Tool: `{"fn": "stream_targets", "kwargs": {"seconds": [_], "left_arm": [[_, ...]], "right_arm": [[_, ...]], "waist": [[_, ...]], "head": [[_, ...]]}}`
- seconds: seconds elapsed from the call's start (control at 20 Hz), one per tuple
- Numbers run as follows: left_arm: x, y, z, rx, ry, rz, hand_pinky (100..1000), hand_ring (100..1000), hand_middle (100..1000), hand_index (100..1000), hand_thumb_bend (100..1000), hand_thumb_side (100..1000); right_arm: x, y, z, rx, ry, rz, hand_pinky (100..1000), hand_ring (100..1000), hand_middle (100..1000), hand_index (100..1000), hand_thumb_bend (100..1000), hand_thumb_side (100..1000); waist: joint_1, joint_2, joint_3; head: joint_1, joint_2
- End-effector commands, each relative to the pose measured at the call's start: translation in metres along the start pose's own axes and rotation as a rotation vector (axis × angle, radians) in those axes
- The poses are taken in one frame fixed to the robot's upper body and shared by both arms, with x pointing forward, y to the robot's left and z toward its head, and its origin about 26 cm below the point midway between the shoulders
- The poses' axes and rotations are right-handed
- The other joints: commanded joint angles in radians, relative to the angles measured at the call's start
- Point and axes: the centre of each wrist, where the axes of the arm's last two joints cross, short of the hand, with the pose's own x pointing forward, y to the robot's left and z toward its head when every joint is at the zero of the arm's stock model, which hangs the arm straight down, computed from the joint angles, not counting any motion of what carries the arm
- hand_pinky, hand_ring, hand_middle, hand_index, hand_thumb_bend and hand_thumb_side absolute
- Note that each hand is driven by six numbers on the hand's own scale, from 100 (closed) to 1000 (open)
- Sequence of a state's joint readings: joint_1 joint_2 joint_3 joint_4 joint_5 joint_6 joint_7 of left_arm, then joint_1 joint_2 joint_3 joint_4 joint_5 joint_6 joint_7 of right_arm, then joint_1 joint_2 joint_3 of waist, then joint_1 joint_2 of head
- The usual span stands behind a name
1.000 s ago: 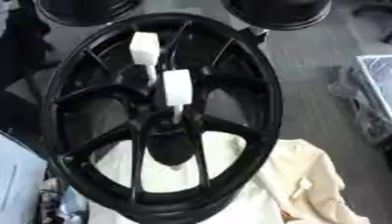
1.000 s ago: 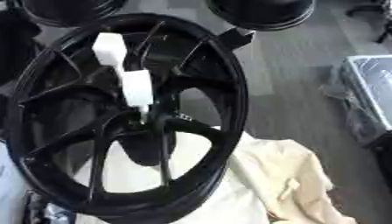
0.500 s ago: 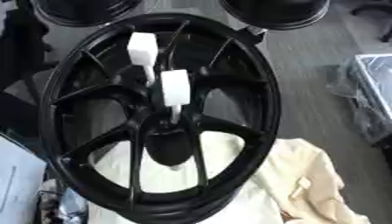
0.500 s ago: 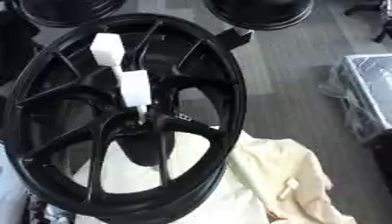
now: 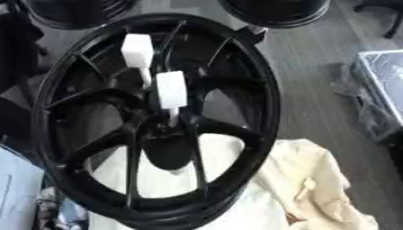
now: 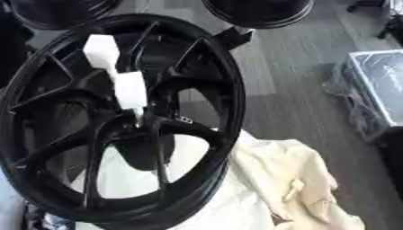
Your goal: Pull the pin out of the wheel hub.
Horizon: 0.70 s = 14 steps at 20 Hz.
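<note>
Spokes of a large glossy black alloy wheel [image 5: 236, 90] meet at its hub [image 5: 169, 130], where a thin pin with a white block-shaped handle [image 5: 171, 90] stands inserted. A second white-handled pin [image 5: 138, 50] sits nearer the far rim. Cream cloth [image 6: 291, 179] lies under the wheel's near edge. Neither robot hand shows in either view.

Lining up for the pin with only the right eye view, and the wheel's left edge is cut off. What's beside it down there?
Observer: The left eye view shows the left edge of the rim whole; a white box lies beside its lower left.
Operator: The two white blocks look joined here. Are they?
Observer: No. The upper white block stands apart from the lower white block, on its own thin rod.
</note>
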<state>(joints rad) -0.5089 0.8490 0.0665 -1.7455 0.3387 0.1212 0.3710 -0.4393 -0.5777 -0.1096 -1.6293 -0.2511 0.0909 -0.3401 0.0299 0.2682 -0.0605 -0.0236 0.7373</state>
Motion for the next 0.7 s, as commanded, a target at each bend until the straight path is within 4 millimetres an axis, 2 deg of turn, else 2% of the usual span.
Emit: {"fn": "stream_targets", "kwargs": {"seconds": [0.05, 0.3, 0.4, 0.7], "left_arm": [[0.009, 0.015, -0.018, -0.053, -0.003, -0.078, 791, 791, 810, 817, 305, 766], [0.008, 0.018, -0.023, -0.067, 0.001, -0.088, 788, 788, 795, 819, 322, 764], [0.009, 0.019, -0.031, -0.098, 0.018, -0.153, 790, 788, 795, 822, 329, 766], [0.000, 0.002, -0.058, -0.200, 0.086, -0.271, 796, 795, 801, 830, 355, 760]], "right_arm": [[0.014, -0.008, -0.006, 0.002, -0.042, 0.024, 896, 724, 672, 832, 207, 344], [0.013, -0.008, -0.005, 0.005, -0.040, 0.026, 896, 724, 672, 832, 208, 343], [0.012, -0.005, -0.005, 0.019, -0.033, 0.028, 895, 723, 671, 831, 209, 343], [0.009, -0.004, -0.004, 0.032, -0.020, 0.033, 894, 723, 671, 831, 211, 343]], "waist": [[0.000, -0.026, 0.000], [0.001, -0.029, -0.003], [0.003, -0.036, -0.016], [0.004, -0.042, -0.023]], "head": [[-0.002, 0.003], [-0.002, 0.005], [0.001, 0.010], [-0.006, 0.016]]}}
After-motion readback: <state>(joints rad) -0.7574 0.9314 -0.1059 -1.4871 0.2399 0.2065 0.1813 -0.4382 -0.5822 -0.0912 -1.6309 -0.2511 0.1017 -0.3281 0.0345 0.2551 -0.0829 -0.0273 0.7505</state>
